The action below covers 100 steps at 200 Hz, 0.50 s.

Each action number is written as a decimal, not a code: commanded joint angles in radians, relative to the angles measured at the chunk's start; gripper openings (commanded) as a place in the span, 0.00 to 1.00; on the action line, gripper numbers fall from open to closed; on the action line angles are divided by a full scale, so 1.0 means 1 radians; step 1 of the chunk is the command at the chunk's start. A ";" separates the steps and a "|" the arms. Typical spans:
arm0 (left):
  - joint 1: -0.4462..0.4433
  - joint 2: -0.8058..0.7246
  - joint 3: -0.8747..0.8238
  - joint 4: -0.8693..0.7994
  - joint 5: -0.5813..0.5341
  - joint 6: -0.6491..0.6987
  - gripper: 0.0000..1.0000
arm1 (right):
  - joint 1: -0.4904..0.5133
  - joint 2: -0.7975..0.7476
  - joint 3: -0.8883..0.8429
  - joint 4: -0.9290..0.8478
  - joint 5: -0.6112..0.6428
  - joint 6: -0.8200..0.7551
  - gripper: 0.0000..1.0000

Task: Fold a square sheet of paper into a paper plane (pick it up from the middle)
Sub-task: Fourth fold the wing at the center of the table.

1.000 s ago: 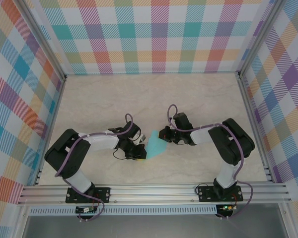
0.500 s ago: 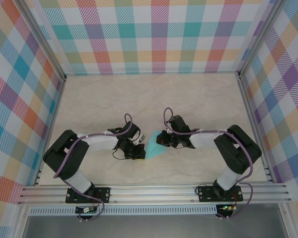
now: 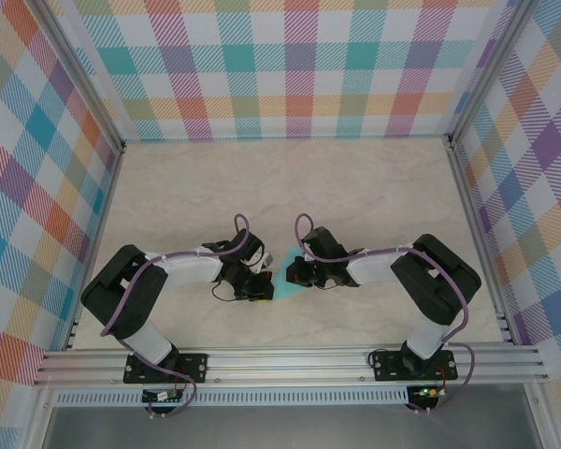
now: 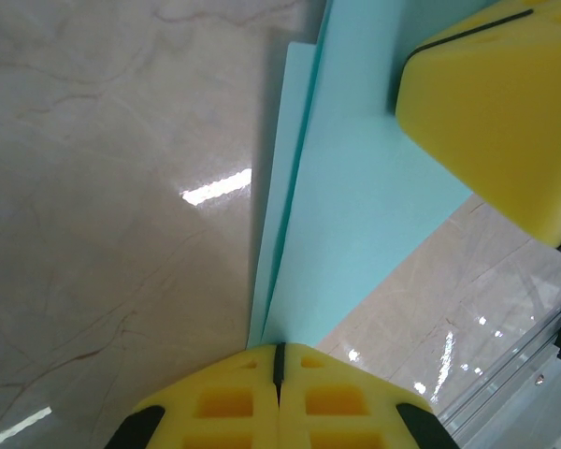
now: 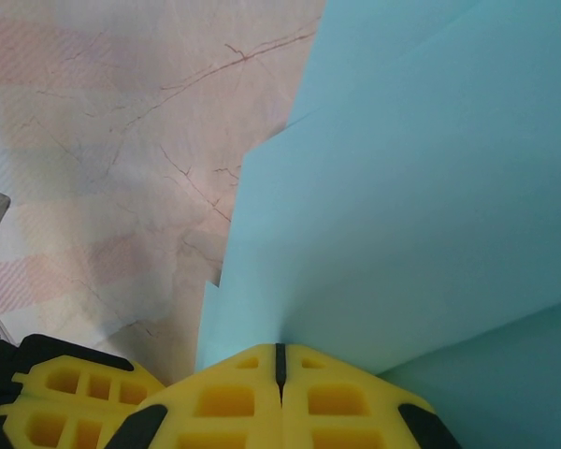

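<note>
Over the marble table [image 3: 374,187], arms bent inward, left end effector [image 4: 279,354] clamps the folded paper and right end effector [image 5: 280,351], shut, slides over it [image 3: 283,289].

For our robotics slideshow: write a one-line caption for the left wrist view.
Left gripper shut on an edge of the folded turquoise paper, right gripper sliding shut over the top, marble table beneath.

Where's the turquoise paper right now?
In the top view, the folded paper is mid-table near the front, pinched at its tip by the left gripper, with the shut right gripper on top of it.
</note>
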 commanded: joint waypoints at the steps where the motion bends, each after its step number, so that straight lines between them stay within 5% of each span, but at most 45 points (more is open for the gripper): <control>1: 0.008 0.017 -0.034 -0.083 -0.113 0.015 0.04 | -0.046 0.027 0.010 -0.044 0.113 -0.005 0.01; 55: 0.007 0.011 -0.036 -0.079 -0.106 0.015 0.04 | -0.172 0.038 0.023 -0.028 0.049 -0.026 0.03; 100: 0.007 -0.023 -0.034 -0.057 -0.076 -0.001 0.04 | -0.201 -0.084 0.032 -0.126 0.044 -0.050 0.16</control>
